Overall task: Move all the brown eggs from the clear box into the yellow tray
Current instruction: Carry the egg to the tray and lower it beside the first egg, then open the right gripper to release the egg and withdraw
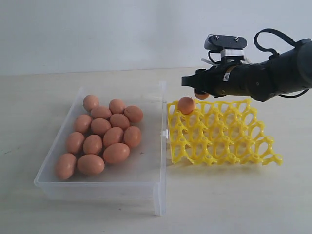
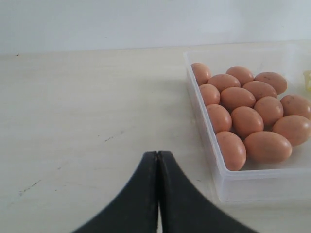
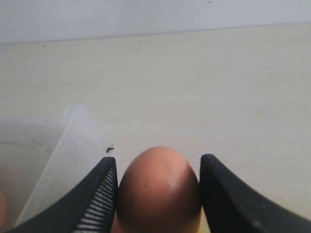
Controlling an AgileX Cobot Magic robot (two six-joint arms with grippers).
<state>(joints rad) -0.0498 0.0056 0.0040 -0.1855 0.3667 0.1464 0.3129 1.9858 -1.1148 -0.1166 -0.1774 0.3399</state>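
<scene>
Several brown eggs (image 1: 102,139) lie packed together in the clear box (image 1: 161,146) on the left; the left wrist view shows them too (image 2: 248,119). One brown egg (image 1: 185,105) sits in a far-left cup of the yellow tray (image 1: 219,134). My right gripper (image 1: 195,87) hangs over the tray's far left corner. In the right wrist view its jaws (image 3: 158,162) press on both sides of another brown egg (image 3: 158,189). My left gripper (image 2: 158,154) is shut and empty, over bare table beside the clear box (image 2: 214,165). The exterior view does not show it.
The box and tray stand side by side on a pale table (image 1: 234,195), with a white wall behind. A small white clasp (image 1: 164,132) juts from the box wall toward the tray.
</scene>
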